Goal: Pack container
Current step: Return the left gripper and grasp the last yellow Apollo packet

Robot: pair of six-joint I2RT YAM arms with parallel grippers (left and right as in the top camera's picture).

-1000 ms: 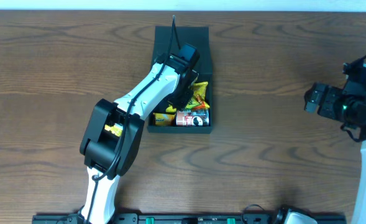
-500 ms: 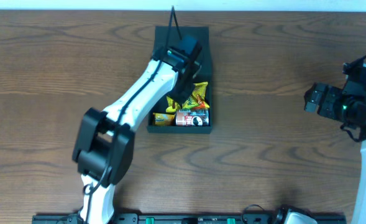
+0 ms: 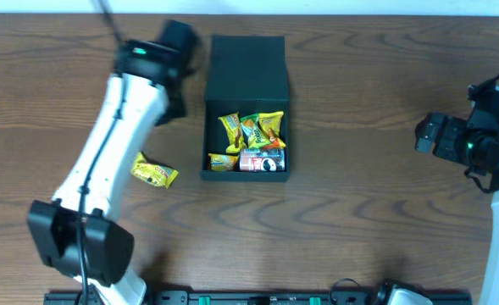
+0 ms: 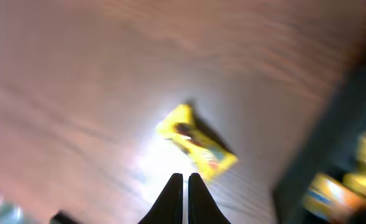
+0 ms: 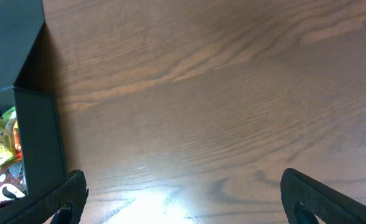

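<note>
We see L pincer (image 4: 183,185) withdrawn from container (image 3: 246,176) to just left of it, pressed together, empty. One yellow packet (image 3: 154,173) remains outside: pack next. R pincer (image 5: 183,199) spread, idle.

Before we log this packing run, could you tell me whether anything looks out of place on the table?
One yellow snack packet lies on the table, left of the container and apart from it, while the other snacks sit inside it. Nothing looks spilled or damaged.
</note>
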